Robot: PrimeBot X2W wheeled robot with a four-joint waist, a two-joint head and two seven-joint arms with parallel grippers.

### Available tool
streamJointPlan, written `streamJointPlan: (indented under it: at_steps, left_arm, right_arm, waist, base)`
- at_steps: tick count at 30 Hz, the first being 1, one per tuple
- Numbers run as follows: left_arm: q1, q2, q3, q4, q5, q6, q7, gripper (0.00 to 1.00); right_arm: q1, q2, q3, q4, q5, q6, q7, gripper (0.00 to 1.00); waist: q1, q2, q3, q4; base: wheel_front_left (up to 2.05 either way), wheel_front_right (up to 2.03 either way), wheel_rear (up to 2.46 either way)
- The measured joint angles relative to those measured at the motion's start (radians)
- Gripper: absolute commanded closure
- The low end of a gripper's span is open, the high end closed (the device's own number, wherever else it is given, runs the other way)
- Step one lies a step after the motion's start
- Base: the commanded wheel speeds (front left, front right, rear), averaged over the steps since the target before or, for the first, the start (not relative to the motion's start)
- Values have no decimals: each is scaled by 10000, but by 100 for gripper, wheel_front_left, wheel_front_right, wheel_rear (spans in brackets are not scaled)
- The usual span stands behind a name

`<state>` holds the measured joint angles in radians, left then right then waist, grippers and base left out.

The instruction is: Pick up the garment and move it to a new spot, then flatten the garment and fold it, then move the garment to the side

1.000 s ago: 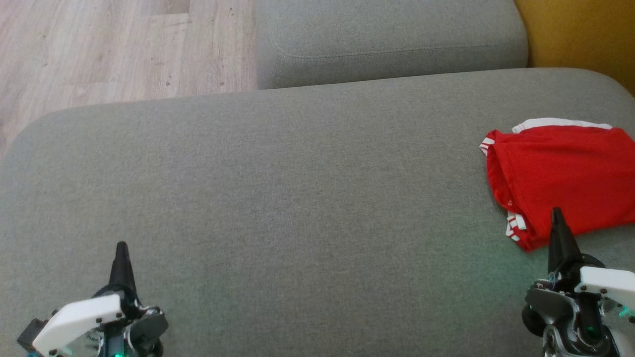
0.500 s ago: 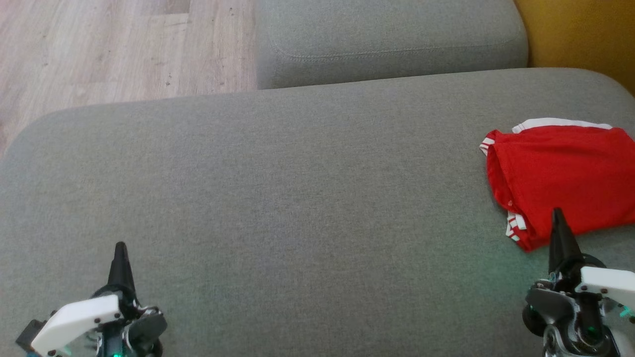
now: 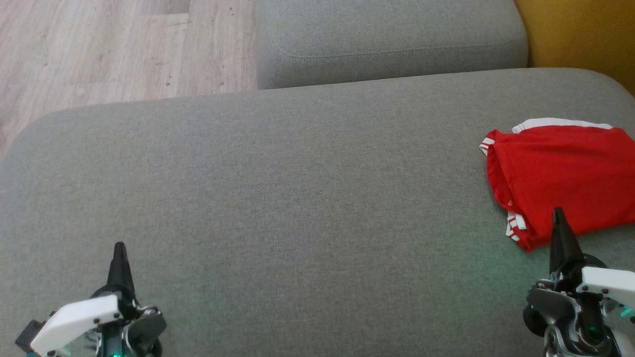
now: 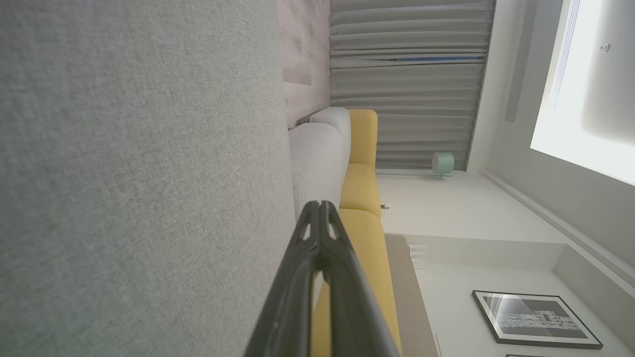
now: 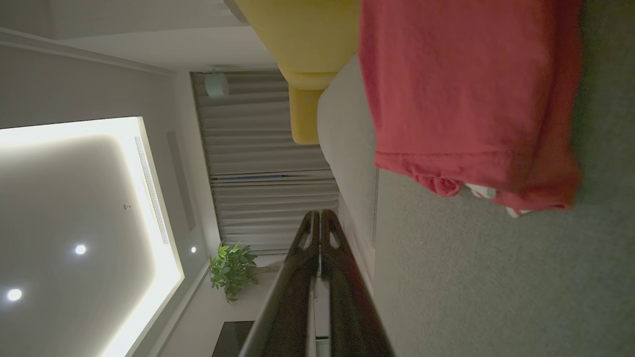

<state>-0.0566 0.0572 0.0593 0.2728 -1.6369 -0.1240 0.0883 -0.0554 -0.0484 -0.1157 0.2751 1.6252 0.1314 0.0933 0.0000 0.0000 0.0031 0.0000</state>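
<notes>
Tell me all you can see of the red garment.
The red garment is soft-looking cloth with white striped trim at its far edge and left corners. It lies folded, fairly flat, on the grey cushion at the robot's right, cut off by the head view's edge. The shut right gripper hovers by its near edge, not gripping it.

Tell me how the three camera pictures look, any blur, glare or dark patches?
Head view: sharp, evenly lit, faint green tint on the grey fabric sofa seat. Right wrist view: dim, the folded red garment with white trim blurred, the lit ceiling panel glaring. Left wrist view: bright, that panel washed out.
</notes>
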Motion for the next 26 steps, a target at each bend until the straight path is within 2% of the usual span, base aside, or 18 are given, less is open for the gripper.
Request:
streamJointPlan:
  at_steps: [26]
  left_arm:
    - [0, -36, 42, 2, 31, 0, 77, 100]
  right_arm:
    - [0, 6, -73, 2, -21, 0, 54, 100]
  waist:
    - [0, 0, 0, 0]
  base:
    - [0, 0, 0]
